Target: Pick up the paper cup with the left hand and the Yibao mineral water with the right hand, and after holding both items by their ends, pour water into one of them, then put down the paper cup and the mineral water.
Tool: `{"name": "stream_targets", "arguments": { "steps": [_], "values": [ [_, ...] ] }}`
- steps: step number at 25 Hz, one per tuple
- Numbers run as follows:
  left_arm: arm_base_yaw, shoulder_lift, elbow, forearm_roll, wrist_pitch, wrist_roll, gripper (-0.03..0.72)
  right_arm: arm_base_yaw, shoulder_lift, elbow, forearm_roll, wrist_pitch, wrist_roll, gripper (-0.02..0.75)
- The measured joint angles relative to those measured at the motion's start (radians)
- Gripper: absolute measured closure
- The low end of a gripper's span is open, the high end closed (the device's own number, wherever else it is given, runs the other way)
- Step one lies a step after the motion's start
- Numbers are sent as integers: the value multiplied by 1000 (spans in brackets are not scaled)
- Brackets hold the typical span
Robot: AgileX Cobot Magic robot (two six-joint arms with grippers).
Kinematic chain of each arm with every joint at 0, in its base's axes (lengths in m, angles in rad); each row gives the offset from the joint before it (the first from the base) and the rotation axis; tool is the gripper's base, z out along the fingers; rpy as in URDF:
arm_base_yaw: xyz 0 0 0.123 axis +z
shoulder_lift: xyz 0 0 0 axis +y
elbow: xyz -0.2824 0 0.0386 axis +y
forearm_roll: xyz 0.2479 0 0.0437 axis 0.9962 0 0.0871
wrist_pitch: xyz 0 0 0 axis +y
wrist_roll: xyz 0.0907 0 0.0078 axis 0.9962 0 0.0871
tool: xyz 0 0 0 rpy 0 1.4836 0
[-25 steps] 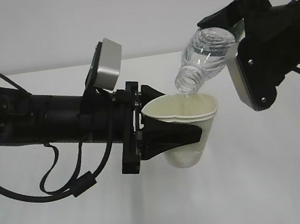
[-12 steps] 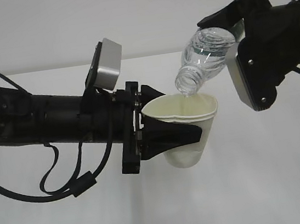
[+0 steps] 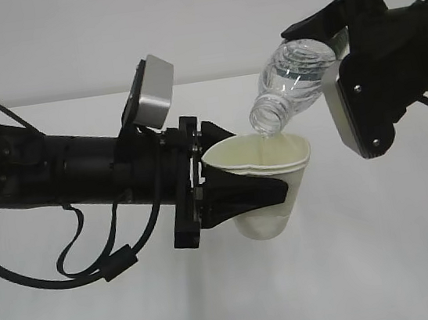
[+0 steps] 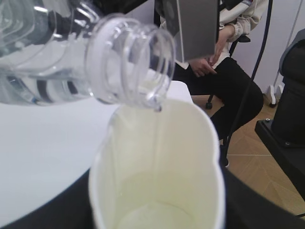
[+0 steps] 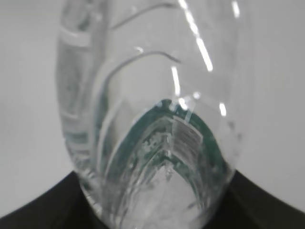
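My left gripper [image 3: 270,196] is shut on the white paper cup [image 3: 267,170], squeezing its rim into an oval, and holds it upright above the table. My right gripper [image 3: 340,41] is shut on the clear Yibao mineral water bottle [image 3: 292,82], tilted mouth-down to the left. The open bottle mouth [image 4: 138,62] hangs just over the cup's far rim [image 4: 157,107], and a thin stream runs down into the cream inside, where water lies at the bottom [image 4: 152,214]. In the right wrist view the bottle [image 5: 152,119] fills the frame, its green label [image 5: 167,119] showing through.
The white table [image 3: 370,266] lies below both arms. A loose black cable [image 3: 92,255] loops under the left arm. Beyond the table edge in the left wrist view sits a person in dark trousers [image 4: 228,86] on a wooden floor [image 4: 257,167].
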Motion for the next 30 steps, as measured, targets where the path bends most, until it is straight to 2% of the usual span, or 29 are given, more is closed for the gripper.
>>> {"name": "stream_targets", "arguments": {
  "steps": [30],
  "values": [
    [0, 0, 0, 0, 2, 0, 320, 0, 0, 0, 0, -2, -5, 294]
  ]
}}
